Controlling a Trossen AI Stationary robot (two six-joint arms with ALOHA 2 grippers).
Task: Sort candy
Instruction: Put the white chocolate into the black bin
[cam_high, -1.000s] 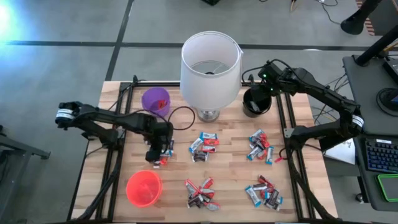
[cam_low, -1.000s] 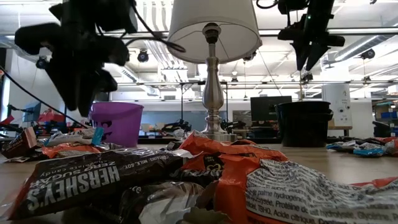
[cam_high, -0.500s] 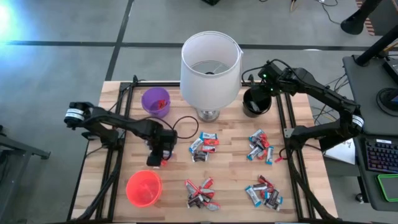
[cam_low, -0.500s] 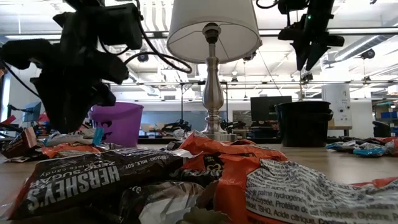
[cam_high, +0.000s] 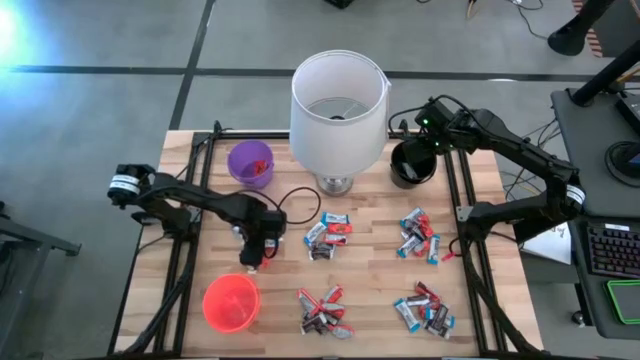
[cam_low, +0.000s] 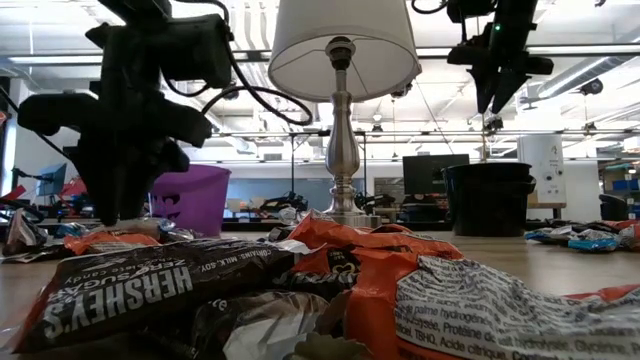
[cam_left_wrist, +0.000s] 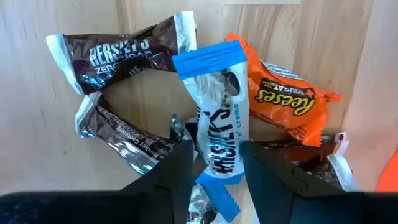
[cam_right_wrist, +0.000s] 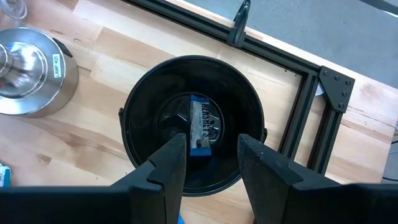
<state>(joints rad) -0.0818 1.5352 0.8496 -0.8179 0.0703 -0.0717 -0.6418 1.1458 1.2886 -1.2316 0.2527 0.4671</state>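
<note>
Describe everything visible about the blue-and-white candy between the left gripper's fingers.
The blue-and-white candy is a shiny wrapped Hershey's cookies 'n' creme mini bar with crimped blue ends and a white, dark-speckled middle. It lies on a small pile on the wooden table, overlapping an orange Reese's candy and dark Hershey's wrappers. The left gripper straddles its lower half, jaws open.

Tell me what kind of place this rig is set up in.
Probably a robotics lab or workshop. The low view looks past the wooden table into a large open room with exposed ceiling pipes and lights and a monitor behind; the high view shows a desk with a keyboard alongside.
</note>
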